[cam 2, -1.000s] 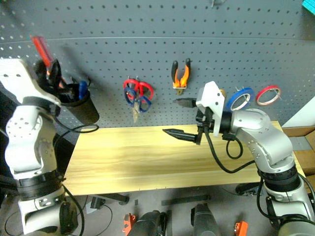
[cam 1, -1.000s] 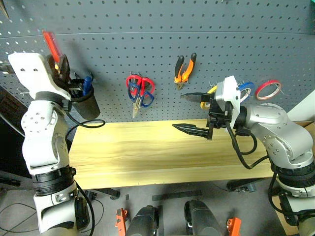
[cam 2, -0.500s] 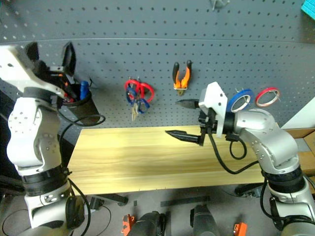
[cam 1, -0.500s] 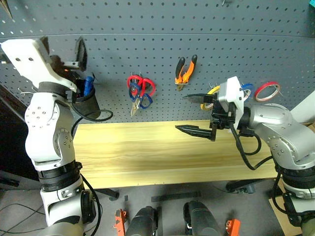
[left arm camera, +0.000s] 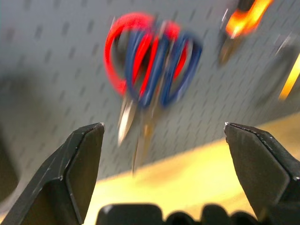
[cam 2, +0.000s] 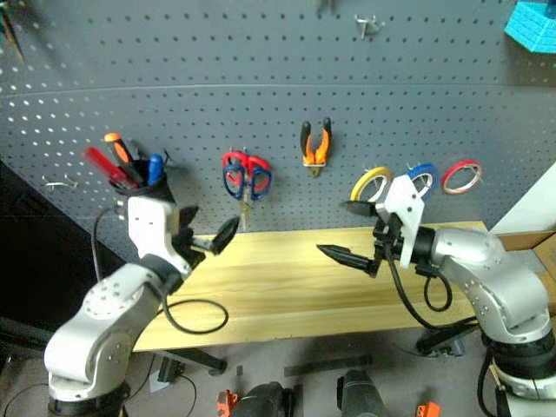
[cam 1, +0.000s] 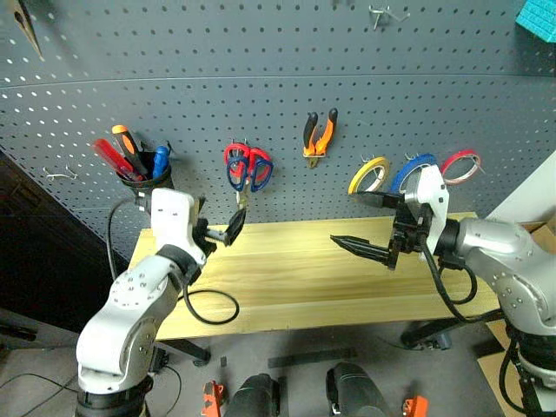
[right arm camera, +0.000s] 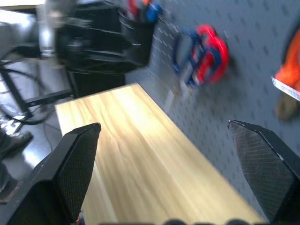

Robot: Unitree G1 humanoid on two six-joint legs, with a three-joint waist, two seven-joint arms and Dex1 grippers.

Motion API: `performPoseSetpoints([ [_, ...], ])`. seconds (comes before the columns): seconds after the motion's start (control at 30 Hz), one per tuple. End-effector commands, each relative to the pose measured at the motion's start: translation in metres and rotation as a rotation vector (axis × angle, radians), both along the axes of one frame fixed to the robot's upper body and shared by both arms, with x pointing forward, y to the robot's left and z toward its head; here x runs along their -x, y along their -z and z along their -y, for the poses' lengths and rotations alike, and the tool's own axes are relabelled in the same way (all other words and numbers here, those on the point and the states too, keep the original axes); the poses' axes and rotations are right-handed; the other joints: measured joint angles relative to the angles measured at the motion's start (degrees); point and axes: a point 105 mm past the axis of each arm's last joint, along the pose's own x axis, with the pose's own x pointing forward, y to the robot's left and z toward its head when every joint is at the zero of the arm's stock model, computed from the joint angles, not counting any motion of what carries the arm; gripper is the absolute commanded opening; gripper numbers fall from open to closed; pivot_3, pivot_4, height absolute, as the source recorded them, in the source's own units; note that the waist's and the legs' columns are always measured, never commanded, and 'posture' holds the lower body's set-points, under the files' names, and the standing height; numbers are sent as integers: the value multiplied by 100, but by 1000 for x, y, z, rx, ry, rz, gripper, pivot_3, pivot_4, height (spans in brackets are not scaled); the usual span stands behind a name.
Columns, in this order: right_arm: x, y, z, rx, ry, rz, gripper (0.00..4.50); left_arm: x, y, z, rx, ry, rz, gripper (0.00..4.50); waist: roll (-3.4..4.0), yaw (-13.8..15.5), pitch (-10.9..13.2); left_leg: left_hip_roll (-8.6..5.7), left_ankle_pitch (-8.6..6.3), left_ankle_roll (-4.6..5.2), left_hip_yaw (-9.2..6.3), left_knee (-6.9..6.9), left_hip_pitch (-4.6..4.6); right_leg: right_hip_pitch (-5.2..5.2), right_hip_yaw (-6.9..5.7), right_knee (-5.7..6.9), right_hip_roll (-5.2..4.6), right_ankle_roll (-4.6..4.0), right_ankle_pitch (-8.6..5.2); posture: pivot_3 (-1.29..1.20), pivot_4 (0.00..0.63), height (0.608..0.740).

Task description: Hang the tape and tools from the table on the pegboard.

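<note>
Both claws empty and spread wide over the bare light-wood table (cam 1: 287,278).
On the dark grey pegboard (cam 1: 278,95) I see the dark blue-handled scissors (cam 1: 239,174) hung with the red-handled scissors, orange-and-black pliers (cam 1: 318,135), thin blue tape ring (cam 1: 413,170); red-handled screwdriver (cam 1: 111,158) in the black cup (cam 1: 146,181). Left gripper (cam 1: 221,233) and right gripper (cam 1: 369,226) hold nothing.

I can read no text, label, brand, number or sign from my feeds.
</note>
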Motion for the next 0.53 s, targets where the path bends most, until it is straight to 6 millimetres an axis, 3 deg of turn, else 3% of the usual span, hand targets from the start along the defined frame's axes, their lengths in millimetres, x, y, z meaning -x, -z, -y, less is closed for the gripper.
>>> performPoseSetpoints([
  [0.03,-15,29,11,-63,202,-34,4500,2,24,-15,-86,-34,-11,4361,7,2,-119,2,0,-1,0,-4,7,4,1,0,4,-1,0,-180,68,740],
  [0.2,-35,74,43,-83,517,-24,4500,2,59,-30,-82,-87,-77,4361,45,-11,-216,0,-4,3,9,-14,92,85,12,-14,6,1,-1,-207,38,740],
  [0.3,-47,98,78,-83,769,10,4500,-1,79,-41,-60,-143,-109,4361,60,-30,-330,3,-2,3,8,-11,103,92,13,-16,11,5,2,-222,23,740],
  [0.4,-49,116,97,-71,884,12,4500,-7,91,-47,-22,-208,-115,4361,87,-44,-456,4,-2,1,8,-12,116,96,16,-11,14,4,2,-228,7,740],
  [0.53,-51,126,105,-74,918,6,4500,-13,99,-47,29,-252,-115,4361,95,-95,-550,4,-3,2,5,-13,117,103,19,-7,16,4,2,-225,0,740],
])
